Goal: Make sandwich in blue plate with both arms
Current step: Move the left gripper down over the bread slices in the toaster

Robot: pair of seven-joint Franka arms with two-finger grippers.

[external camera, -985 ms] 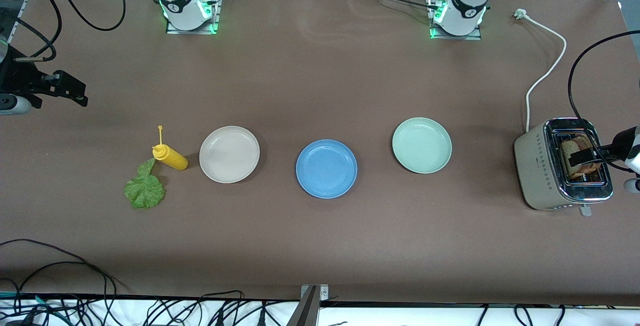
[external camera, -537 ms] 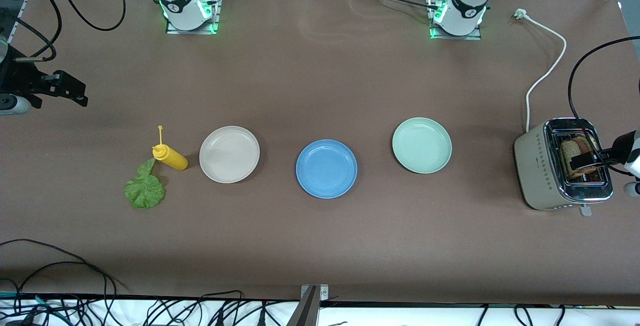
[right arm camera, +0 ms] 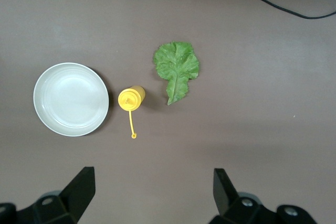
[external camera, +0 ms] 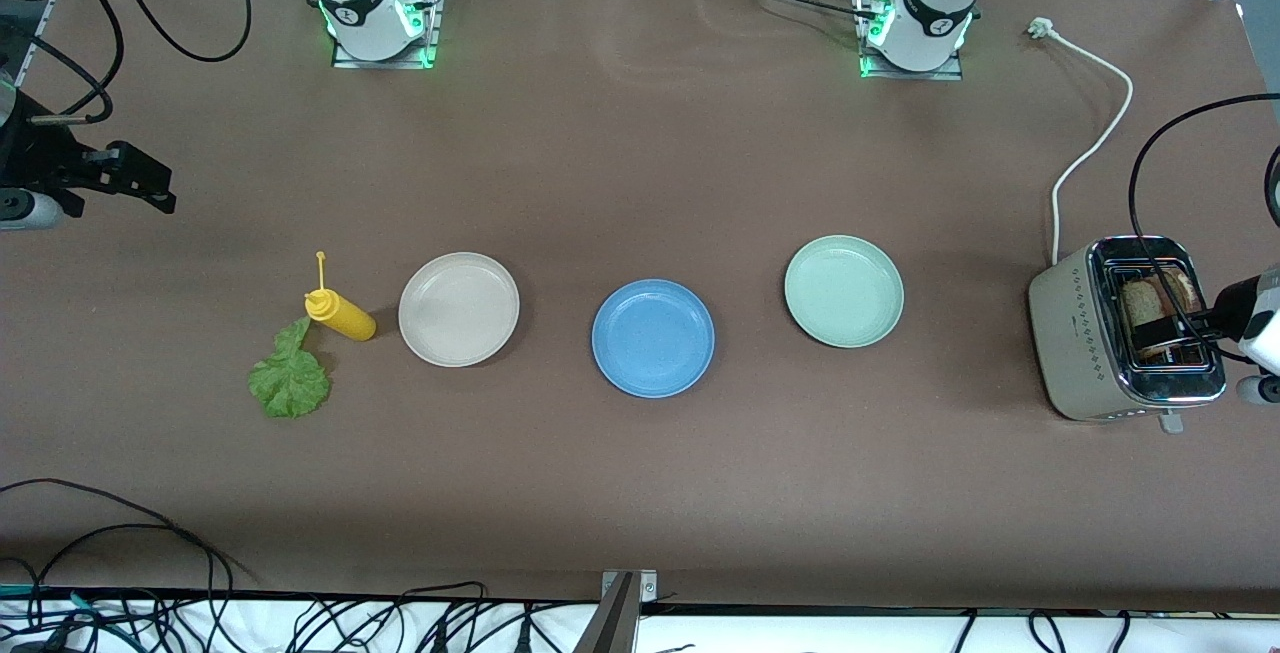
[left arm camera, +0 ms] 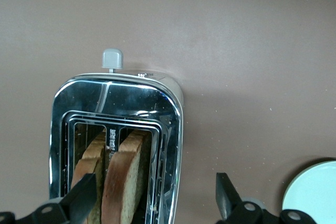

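Chrome toaster (external camera: 1128, 331) at the left arm's end of the table has two brown bread slices (left arm camera: 118, 179) standing in its slots, and the left pincer (external camera: 1170, 325) is right over it with its jaws spread wide, one finger (left arm camera: 81, 199) close beside the slices and the other out past the toaster's side, so nothing is gripped yet. I'd call this the very first step: fetching bread. The blue plate (external camera: 653, 338) sits bare mid-table, with a pale green plate (external camera: 844, 291) at about its 2 o'clock and a beige plate (external camera: 459, 309) at about its 10 o'clock. Past the beige plate is a yellow squeeze bottle (external camera: 342, 315), standing upright I think, with the lettuce leaf (external camera: 289, 376) close by at roughly its 7 o'clock. The right pincer (external camera: 125, 175) waits up in the air over the right arm's end of the table, jaws wide and empty too. Next move, my guess: the left pincer needs to line both fingers up around a single slice, drop in, squeeze gently and lift straight up so the bread doesn't snag the slot.
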